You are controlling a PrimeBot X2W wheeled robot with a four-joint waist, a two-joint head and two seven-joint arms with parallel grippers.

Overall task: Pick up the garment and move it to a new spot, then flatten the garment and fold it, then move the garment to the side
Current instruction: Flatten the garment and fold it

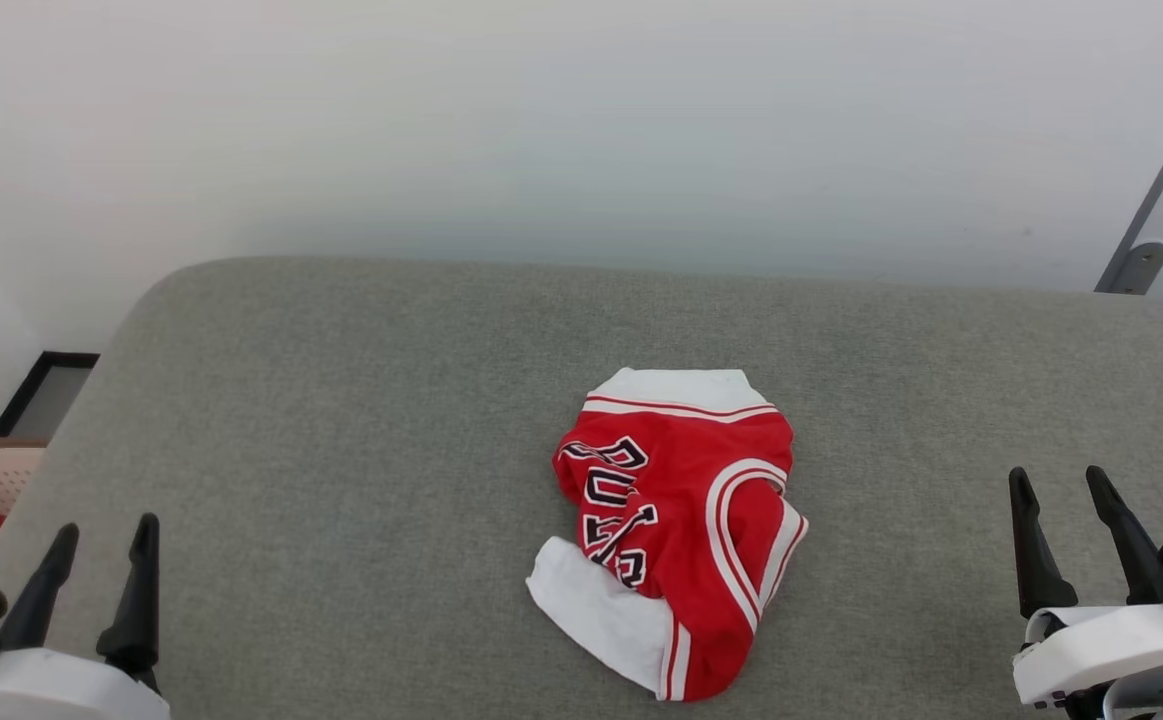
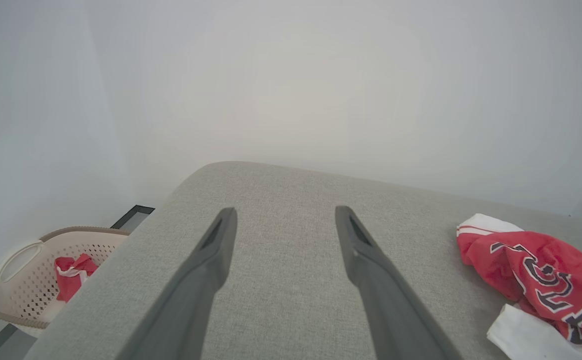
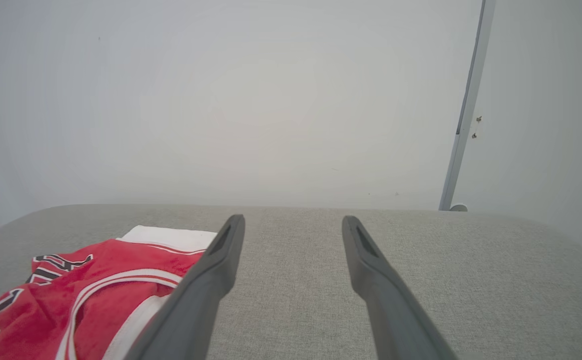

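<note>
Inspector: Garment (image 1: 676,530) position?

Operator: It lies near the middle of the grey padded surface (image 1: 341,400) in a crumpled heap. One white sleeve is at the far side of the heap and another white part at the near side. The lettering is bunched and partly hidden.

Inspector: Claws?

Operator: The left gripper (image 1: 108,525) is at the near left, fingers spread wide with nothing between them. The right gripper (image 1: 1057,474) is at the near right, likewise spread and empty. Both are well apart from the cloth.

Inspector: Hazards from here?

Operator: There are four, by my judgement.
- **Doubled fold:** The layers overlap, so a pinch may take two plies at once. The heap would then lift as a knot and refuse to open for flattening.
- **Shallow hold:** The jersey fabric looks slick, so a hold on a sleeve edge alone may slip out mid-carry.
- **Placement too far left:** The surface rounds off at that corner, and a basket (image 2: 25,280) holding another red cloth (image 2: 70,282) sits just beside it. An overhanging hem could drag the garment over the edge.
- **Snagging:** Fingertips driven too deep may catch the woven cover.

Inspector: Hem and collar identified?

Operator: Not with confidence. The striped trim shows in several places, so a wrong pick is possible.
</note>
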